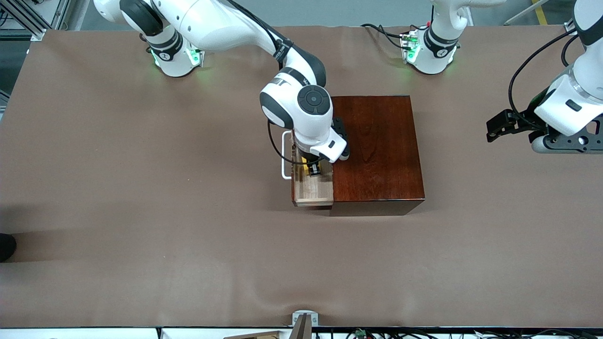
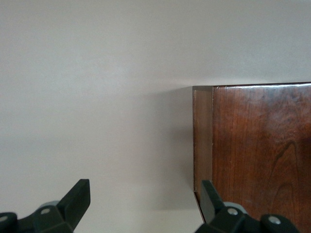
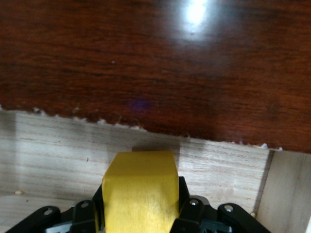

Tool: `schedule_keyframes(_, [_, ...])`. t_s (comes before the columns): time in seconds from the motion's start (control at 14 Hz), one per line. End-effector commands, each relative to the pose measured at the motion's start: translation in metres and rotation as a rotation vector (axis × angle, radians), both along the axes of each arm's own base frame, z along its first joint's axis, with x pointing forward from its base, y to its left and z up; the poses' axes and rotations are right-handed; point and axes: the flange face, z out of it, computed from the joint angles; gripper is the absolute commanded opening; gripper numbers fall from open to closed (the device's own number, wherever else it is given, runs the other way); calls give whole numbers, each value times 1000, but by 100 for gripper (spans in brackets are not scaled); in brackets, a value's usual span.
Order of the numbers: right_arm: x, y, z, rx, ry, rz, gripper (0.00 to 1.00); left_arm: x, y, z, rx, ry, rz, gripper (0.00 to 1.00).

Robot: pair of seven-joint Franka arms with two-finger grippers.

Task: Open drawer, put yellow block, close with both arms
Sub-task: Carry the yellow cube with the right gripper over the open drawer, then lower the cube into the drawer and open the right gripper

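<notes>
The drawer (image 1: 314, 192) stands pulled out of the mahogany box (image 1: 379, 150), its white handle (image 1: 285, 155) pointing toward the right arm's end of the table. My right gripper (image 1: 313, 168) reaches down into the drawer and is shut on the yellow block (image 1: 306, 165). In the right wrist view the yellow block (image 3: 140, 189) sits between the black fingers (image 3: 187, 208), low over the pale drawer floor (image 3: 58, 145) and next to the dark box face (image 3: 146, 58). My left gripper (image 1: 492, 131) waits open and empty over the table toward the left arm's end, with the box corner (image 2: 262, 155) ahead of its fingers (image 2: 77, 201).
Brown cloth covers the table (image 1: 141, 212). The two arm bases (image 1: 176, 56) (image 1: 428, 49) stand along the table edge farthest from the front camera. A small metal bracket (image 1: 305, 319) sits at the table edge nearest that camera.
</notes>
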Motion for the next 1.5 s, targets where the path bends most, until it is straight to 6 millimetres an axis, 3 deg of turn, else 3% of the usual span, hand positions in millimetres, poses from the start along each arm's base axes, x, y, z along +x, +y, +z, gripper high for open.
schedule_keyframes(0.0, [-2,11,-4,-3,-26,-15,0,-1,-1,2,-21,-8,-7,100])
schedule_keyframes(0.14, [-1,10,-5,-5,-26,-25,2,-1,-1,2,-22,-8,-7,100])
schedule_keyframes(0.29, [2,8,-1,-3,-30,-29,100,-1,-1,2,-23,-8,-6,100])
schedule_keyframes(0.64, [-2,2,25,-30,-34,-34,100,-1,-3,2,-21,-8,-7,100])
schedule_keyframes(1.07, [-6,-9,90,-22,-56,-50,100,-2,-5,3,-22,-8,-9,100])
schedule_keyframes(1.29, [-2,-21,125,8,-88,-136,100,-2,-4,3,-21,-10,-9,100])
schedule_keyframes(1.43, [16,-46,139,5,-109,-216,100,-2,-5,3,-22,-8,-7,100])
